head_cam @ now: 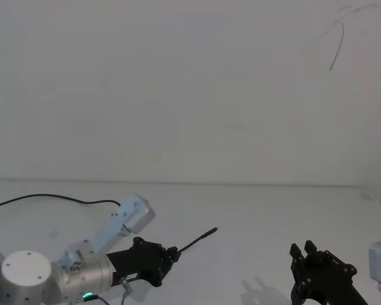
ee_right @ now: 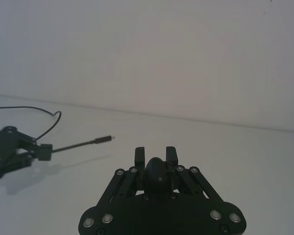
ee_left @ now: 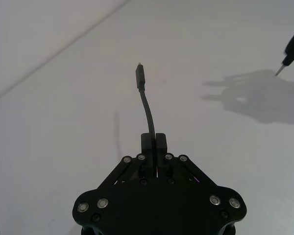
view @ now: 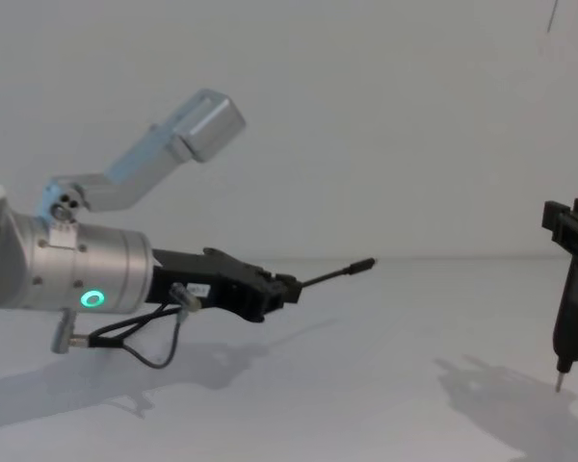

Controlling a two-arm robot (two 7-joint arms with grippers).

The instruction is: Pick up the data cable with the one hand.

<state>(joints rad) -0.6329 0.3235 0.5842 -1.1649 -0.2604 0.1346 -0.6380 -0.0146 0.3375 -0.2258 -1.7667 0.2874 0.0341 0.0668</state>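
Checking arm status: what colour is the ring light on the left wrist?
Green ring light, clearest in chest view.

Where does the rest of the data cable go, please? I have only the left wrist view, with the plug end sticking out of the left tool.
Observer: Behind the left tool, the data cable trails across the table to the head view's left edge.
Operator: Thank you. Is the plug end off the table?
Observer: Yes; the chest view shows it in the air, above the table.
Operator: And the pointed tip I glimpse?
Observer: A screwdriver, tip down, held by the right tool.
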